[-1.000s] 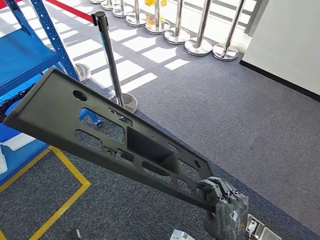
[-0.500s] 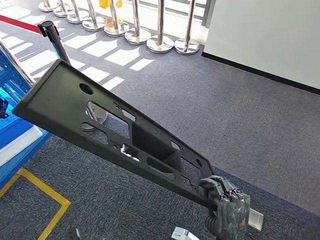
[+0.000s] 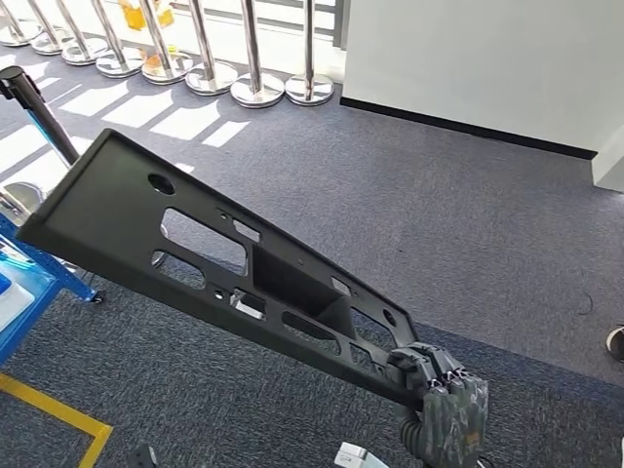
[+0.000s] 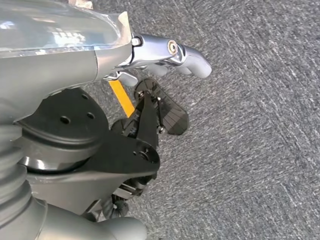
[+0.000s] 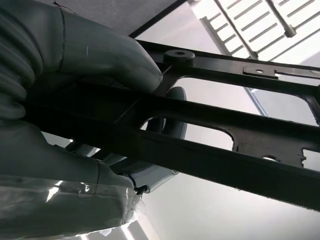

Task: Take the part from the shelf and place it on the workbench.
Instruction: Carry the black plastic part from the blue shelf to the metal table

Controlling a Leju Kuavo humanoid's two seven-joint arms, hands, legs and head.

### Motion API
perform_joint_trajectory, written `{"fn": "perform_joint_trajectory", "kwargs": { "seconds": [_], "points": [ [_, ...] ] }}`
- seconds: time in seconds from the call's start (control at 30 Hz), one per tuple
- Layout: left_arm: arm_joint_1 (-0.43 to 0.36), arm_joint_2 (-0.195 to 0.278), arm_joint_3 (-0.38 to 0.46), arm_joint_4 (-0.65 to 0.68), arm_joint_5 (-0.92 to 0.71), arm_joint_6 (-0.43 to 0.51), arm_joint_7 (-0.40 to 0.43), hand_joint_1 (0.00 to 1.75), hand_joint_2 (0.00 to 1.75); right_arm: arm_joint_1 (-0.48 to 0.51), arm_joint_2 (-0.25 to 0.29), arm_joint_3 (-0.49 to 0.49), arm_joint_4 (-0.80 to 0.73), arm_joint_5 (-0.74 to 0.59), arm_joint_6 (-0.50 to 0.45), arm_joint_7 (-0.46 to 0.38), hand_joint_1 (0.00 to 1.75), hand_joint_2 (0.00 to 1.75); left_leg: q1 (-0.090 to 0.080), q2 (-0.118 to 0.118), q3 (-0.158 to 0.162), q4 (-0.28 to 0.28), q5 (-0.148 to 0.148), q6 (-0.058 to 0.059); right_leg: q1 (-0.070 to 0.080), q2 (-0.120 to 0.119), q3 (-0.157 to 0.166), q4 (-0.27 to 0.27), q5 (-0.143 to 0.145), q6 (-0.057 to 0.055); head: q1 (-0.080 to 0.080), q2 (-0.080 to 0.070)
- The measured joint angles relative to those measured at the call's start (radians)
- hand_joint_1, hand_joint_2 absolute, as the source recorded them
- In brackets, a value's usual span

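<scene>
The right hand [image 3: 434, 395], at the lower right of the head view, has its fingers [image 5: 171, 117] wrapped tight around the narrow end of the long black part [image 3: 199, 258]. The part slants up toward the upper left, above the grey carpet [image 3: 442, 205]. The left hand [image 4: 166, 55] holds nothing, its fingers loosely extended.

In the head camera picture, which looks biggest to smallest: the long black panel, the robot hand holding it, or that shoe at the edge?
1. Long black perforated plastic panel, though being nearest the camera enlarges it.
2. Grey plastic-film-covered right robot hand gripping its narrow end.
3. Dark shoe, cut off by the frame.
</scene>
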Motion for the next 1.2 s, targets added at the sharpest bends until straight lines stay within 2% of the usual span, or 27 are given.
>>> {"fn": "perform_joint_trajectory", "kwargs": {
  "seconds": [0.03, 0.07, 0.13, 0.2, 0.23, 0.27, 0.3, 0.33, 0.4, 0.43, 0.47, 0.53, 0.57, 0.63, 0.7, 0.73, 0.77, 0.8, 0.83, 0.87, 0.9, 0.93, 0.97, 1.0, 1.07, 1.13, 1.2],
  "points": [
    [-0.002, -0.001, 0.000, 0.000, 0.000, 0.000, 0.000, 0.00, 1.75, 0.001, 0.000, 0.000, 0.000, 0.000, 0.000, 0.000, 1.75, 1.75, 0.002, 0.007, 0.005, -0.002, -0.003, -0.006, 0.000, 0.011, 0.000, -0.001, -0.001, -0.010, -0.001, 0.000],
    [-0.003, -0.001, 0.000, 0.000, 0.000, -0.001, 0.000, 0.00, 1.75, 0.001, 0.000, -0.001, 0.000, 0.000, 0.000, 0.000, 1.75, 1.75, 0.005, 0.001, 0.008, 0.000, -0.010, -0.010, -0.001, 0.022, 0.003, -0.004, -0.001, -0.019, -0.001, 0.000],
    [-0.004, -0.002, 0.000, 0.000, 0.000, -0.002, 0.000, 0.00, 1.75, -0.002, 0.000, 0.000, 0.000, 0.000, -0.001, 0.000, 1.75, 1.75, 0.008, -0.039, -0.014, 0.058, -0.050, -0.013, -0.004, 0.044, 0.009, -0.010, 0.001, -0.035, -0.003, 0.000],
    [-0.002, -0.001, 0.000, 0.000, -0.001, -0.004, 0.000, 0.00, 1.75, -0.004, 0.001, 0.000, 0.002, 0.001, -0.001, 0.000, 1.75, 1.75, 0.004, -0.078, -0.084, 0.195, -0.109, -0.008, -0.002, 0.068, 0.012, -0.011, -0.001, -0.044, -0.005, 0.000],
    [-0.002, -0.001, 0.001, 0.000, -0.001, -0.004, 0.000, 0.00, 1.75, -0.004, 0.001, 0.001, 0.003, 0.001, 0.000, 0.000, 1.75, 1.75, 0.001, -0.085, -0.121, 0.258, -0.126, -0.006, 0.000, 0.083, 0.014, -0.011, -0.003, -0.046, -0.006, 0.000],
    [-0.001, 0.000, 0.001, 0.000, -0.001, -0.004, 0.000, 0.00, 1.75, -0.004, 0.001, 0.001, 0.005, 0.001, 0.000, 0.000, 1.75, 1.75, -0.002, -0.088, -0.146, 0.292, -0.124, -0.002, 0.002, 0.097, 0.017, -0.011, -0.004, -0.048, -0.006, 0.000],
    [-0.001, 0.000, 0.001, 0.000, -0.001, -0.004, 0.000, 0.00, 1.75, -0.003, 0.001, 0.001, 0.007, 0.001, 0.000, 0.000, 1.75, 1.75, -0.004, -0.091, -0.153, 0.287, -0.101, 0.003, 0.004, 0.113, 0.021, -0.011, -0.006, -0.050, -0.006, 0.000],
    [-0.001, 0.000, 0.001, 0.000, -0.001, -0.004, 0.000, 0.00, 1.75, -0.003, 0.001, 0.001, 0.008, 0.001, 0.000, 0.000, 1.75, 1.75, -0.006, -0.096, -0.142, 0.242, -0.061, 0.009, 0.005, 0.129, 0.025, -0.010, -0.007, -0.050, -0.006, 0.000],
    [0.000, 0.001, 0.001, 0.000, -0.001, -0.004, 0.000, 0.00, 1.75, -0.003, 0.001, 0.001, 0.011, 0.003, 0.000, 0.001, 1.75, 1.75, -0.008, -0.137, -0.098, 0.108, 0.021, 0.022, 0.006, 0.157, 0.030, -0.009, -0.012, -0.048, -0.005, 0.000],
    [0.000, 0.002, 0.001, 0.000, -0.001, -0.004, 0.000, 0.00, 1.75, -0.003, 0.001, 0.001, 0.013, 0.004, 0.000, 0.002, 1.75, 1.75, -0.008, -0.159, -0.080, 0.058, 0.041, 0.025, 0.005, 0.170, 0.029, -0.007, -0.014, -0.045, -0.005, 0.000],
    [0.001, 0.003, 0.001, 0.000, -0.001, -0.005, 0.000, 0.00, 1.75, -0.003, 0.001, 0.000, 0.014, 0.005, 0.000, 0.003, 1.75, 1.75, -0.008, -0.176, -0.071, 0.030, 0.047, 0.026, 0.003, 0.181, 0.026, -0.007, -0.014, -0.040, -0.005, 0.000],
    [-0.001, 0.003, 0.001, 0.000, 0.000, -0.005, 0.000, 0.00, 1.75, 0.000, 0.001, 0.000, 0.015, 0.007, 0.000, 0.004, 1.75, 1.75, -0.009, -0.171, -0.064, 0.016, 0.042, 0.028, -0.001, 0.202, 0.020, -0.010, -0.013, -0.027, -0.005, 0.000],
    [-0.002, 0.002, 0.001, 0.000, 0.000, -0.006, 0.000, 0.00, 1.75, 0.001, 0.001, 0.000, 0.015, 0.008, 0.000, 0.005, 1.75, 1.75, -0.008, -0.160, -0.061, 0.011, 0.043, 0.031, 0.000, 0.202, 0.020, -0.009, -0.016, -0.022, -0.005, 0.000],
    [-0.003, 0.001, 0.001, 0.000, 0.000, -0.007, -0.001, 0.00, 1.75, 0.000, 0.000, 0.000, 0.014, 0.013, -0.001, 0.009, 1.75, 1.75, -0.003, -0.135, -0.051, 0.000, 0.045, 0.039, 0.003, 0.154, 0.001, 0.035, -0.047, -0.010, -0.002, 0.000],
    [-0.001, 0.000, 0.002, 0.000, 0.000, -0.008, -0.001, 0.00, 1.75, -0.001, -0.001, 0.000, 0.015, 0.018, -0.001, 0.014, 1.75, 1.75, -0.002, -0.105, -0.042, -0.004, 0.041, 0.043, 0.001, 0.089, -0.057, 0.155, -0.107, 0.003, 0.002, 0.000],
    [0.000, 0.000, 0.002, 0.000, 0.000, -0.008, -0.001, 0.00, 1.75, 0.000, -0.001, 0.000, 0.016, 0.018, -0.001, 0.016, 1.75, 1.75, -0.001, -0.091, -0.039, -0.004, 0.038, 0.043, -0.003, 0.076, -0.090, 0.219, -0.129, 0.009, 0.002, 0.000],
    [0.002, 0.000, 0.002, 0.000, 0.000, -0.007, -0.001, 0.00, 1.75, 0.001, -0.001, 0.001, 0.016, 0.019, -0.001, 0.017, 1.75, 1.75, -0.001, -0.077, -0.036, -0.004, 0.034, 0.042, -0.007, 0.070, -0.112, 0.259, -0.136, 0.014, 0.002, 0.000],
    [0.003, 0.000, 0.002, 0.000, 0.000, -0.007, -0.001, 0.00, 1.75, 0.002, -0.001, 0.000, 0.016, 0.019, -0.001, 0.018, 1.75, 1.75, 0.000, -0.064, -0.032, -0.004, 0.030, 0.040, -0.011, 0.065, -0.115, 0.260, -0.121, 0.019, 0.002, 0.000],
    [0.003, 0.000, 0.001, 0.000, 0.000, -0.007, 0.000, 0.00, 1.75, 0.002, -0.002, 0.000, 0.017, 0.018, 0.000, 0.019, 1.75, 1.75, 0.002, -0.053, -0.026, -0.004, 0.025, 0.037, -0.013, 0.059, -0.098, 0.219, -0.089, 0.022, 0.002, 0.000],
    [0.003, 0.000, 0.001, 0.000, 0.000, -0.007, 0.000, 0.00, 1.75, 0.002, -0.002, 0.000, 0.017, 0.018, 0.000, 0.020, 1.75, 1.75, 0.003, -0.042, -0.019, -0.004, 0.020, 0.033, -0.014, 0.047, -0.065, 0.149, -0.048, 0.024, 0.002, 0.000],
    [0.002, 0.000, 0.001, 0.000, 0.000, -0.007, 0.000, 0.00, 1.75, 0.001, -0.002, 0.000, 0.017, 0.019, 0.000, 0.022, 1.75, 1.75, 0.002, -0.033, -0.012, -0.004, 0.014, 0.027, -0.010, 0.026, -0.030, 0.079, -0.019, 0.023, 0.002, 0.000],
    [0.002, -0.001, 0.001, 0.000, 0.000, -0.008, 0.000, 0.00, 1.75, 0.001, -0.003, 0.000, 0.017, 0.019, 0.000, 0.023, 1.75, 1.75, 0.001, -0.025, -0.006, -0.004, 0.009, 0.021, -0.006, 0.010, -0.005, 0.026, -0.001, 0.016, 0.001, 0.000],
    [0.002, -0.001, 0.002, 0.000, 0.000, -0.008, -0.001, 0.00, 1.75, 0.000, -0.003, 0.000, 0.016, 0.020, 0.000, 0.024, 1.75, 1.75, -0.001, -0.018, -0.002, -0.004, 0.005, 0.015, -0.002, -0.001, 0.008, -0.002, 0.003, 0.008, 0.001, 0.000],
    [0.001, -0.001, 0.002, 0.000, 0.000, -0.008, -0.001, 0.00, 1.75, 0.000, -0.003, 0.000, 0.016, 0.020, 0.000, 0.025, 1.75, 1.75, -0.003, -0.010, 0.001, -0.005, 0.002, 0.009, 0.003, -0.002, 0.009, -0.007, -0.003, -0.002, 0.001, 0.000],
    [-0.001, -0.001, 0.001, 0.000, 0.000, -0.008, -0.001, 0.00, 1.75, 0.002, -0.005, 0.000, 0.016, 0.021, 0.000, 0.028, 1.75, 1.75, -0.002, 0.002, 0.009, -0.007, -0.005, -0.001, 0.002, 0.019, 0.008, -0.010, -0.003, -0.018, 0.000, 0.000],
    [-0.002, -0.001, 0.001, 0.000, 0.000, -0.009, -0.001, 0.00, 1.75, 0.001, -0.006, 0.000, 0.015, 0.021, -0.001, 0.031, 1.75, 1.75, 0.002, -0.026, 0.000, 0.028, -0.035, -0.006, -0.002, 0.040, 0.013, -0.016, -0.002, -0.034, -0.001, 0.000],
    [0.000, -0.001, 0.002, 0.000, -0.001, -0.009, -0.001, 0.00, 1.75, -0.001, -0.006, 0.001, 0.014, 0.021, -0.001, 0.032, 1.75, 1.75, 0.002, -0.071, -0.056, 0.145, -0.093, -0.006, -0.003, 0.061, 0.017, -0.018, -0.003, -0.044, -0.003, 0.000]
  ]
}}
